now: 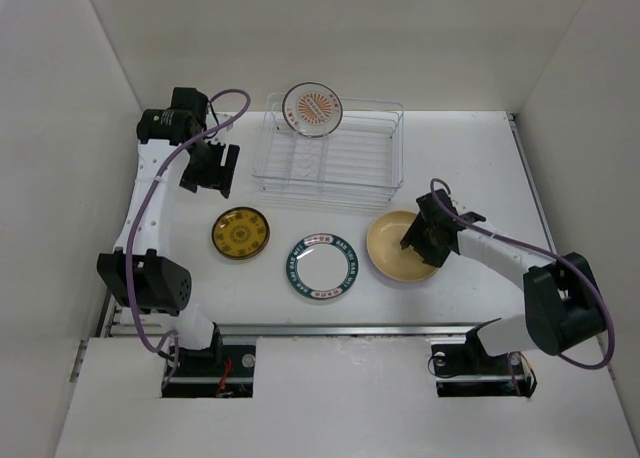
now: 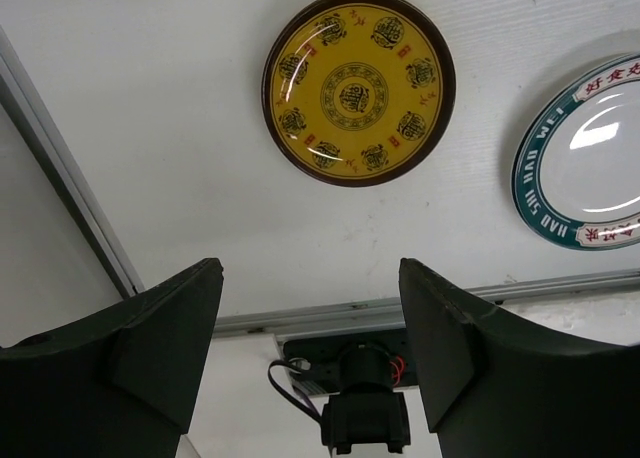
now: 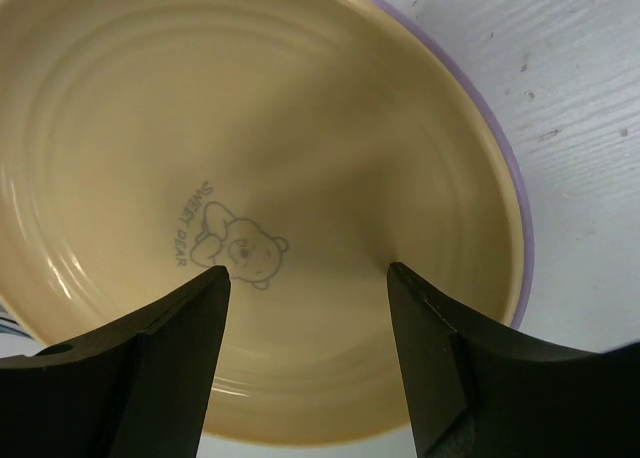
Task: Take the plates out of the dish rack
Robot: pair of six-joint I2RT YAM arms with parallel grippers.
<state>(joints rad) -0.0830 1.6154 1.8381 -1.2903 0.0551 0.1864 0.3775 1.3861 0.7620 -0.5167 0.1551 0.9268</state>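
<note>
The white wire dish rack [image 1: 345,168] stands at the back centre. One plate with an orange-red centre [image 1: 312,109] stands upright in its back left corner. The small gold-patterned plate [image 1: 240,233] [image 2: 358,86], the teal-rimmed white plate [image 1: 320,266] [image 2: 590,163] and the tan-yellow plate [image 1: 392,246] [image 3: 250,158] lie flat on the table in front of the rack. A lavender rim [image 3: 508,178] shows under the tan plate's edge. My left gripper [image 1: 210,176] [image 2: 310,278] is open and empty, left of the rack. My right gripper [image 1: 420,242] [image 3: 308,278] is open, just over the tan plate's right side.
White walls enclose the table on the left, back and right. A metal rail [image 1: 330,328] runs along the near edge, with both arm bases in front of it. The left arm's base [image 2: 365,408] shows in the left wrist view.
</note>
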